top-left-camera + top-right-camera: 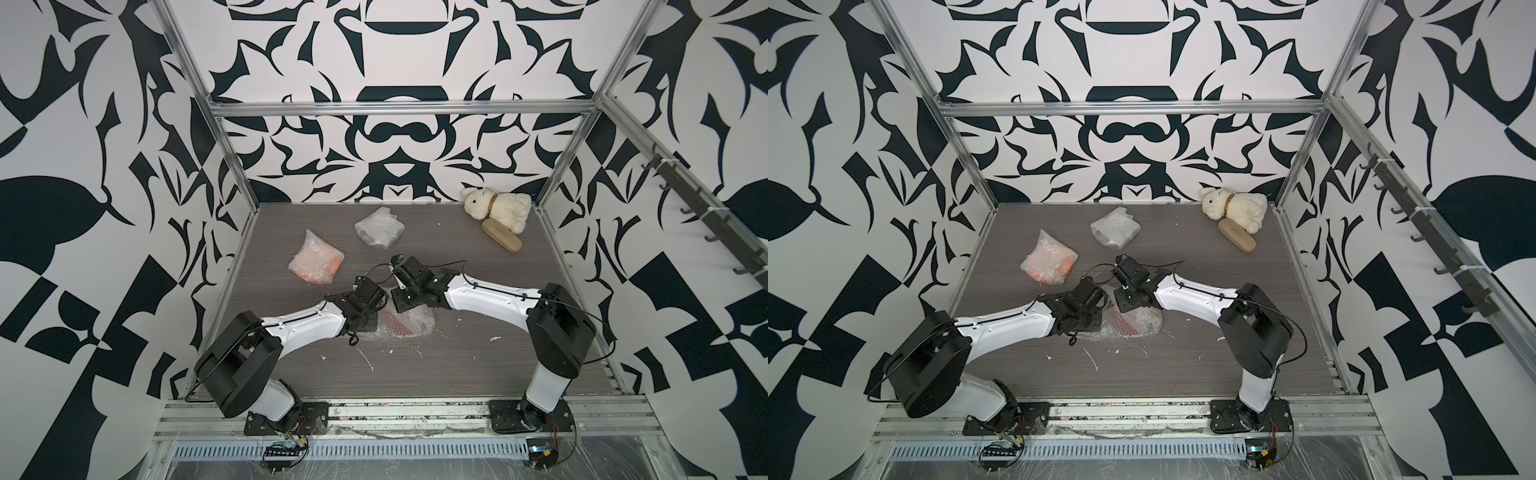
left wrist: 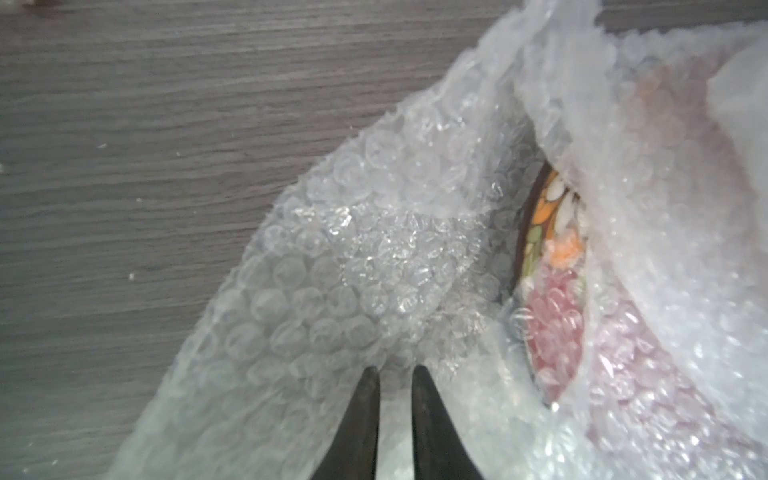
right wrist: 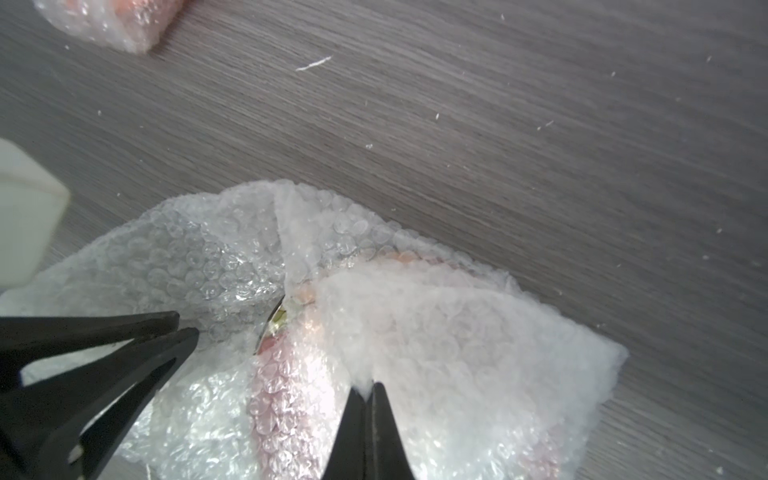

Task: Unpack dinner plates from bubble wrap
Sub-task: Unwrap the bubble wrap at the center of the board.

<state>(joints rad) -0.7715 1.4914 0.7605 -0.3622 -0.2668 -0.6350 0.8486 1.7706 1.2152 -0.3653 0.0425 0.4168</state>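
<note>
Right wrist: left tool (image 3: pixel 187 326) closes on and right tool (image 3: pixel 368 388) pinches crinkly bubble wrap (image 3: pixel 457 332) over plate (image 3: pixel 278 322).

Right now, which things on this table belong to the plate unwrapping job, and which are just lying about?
Part of the job: red floral plate, peeking from its bubble wrap; wrapped orange plate; third wrapped bundle, contents unclear.
Just lying about: plush rabbit; wooden brush.

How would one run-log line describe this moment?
left fingers: closing on bubble wrap | right fingers: gripping same wrap | red plate: partly exposed | other bundles: wrapped
</note>
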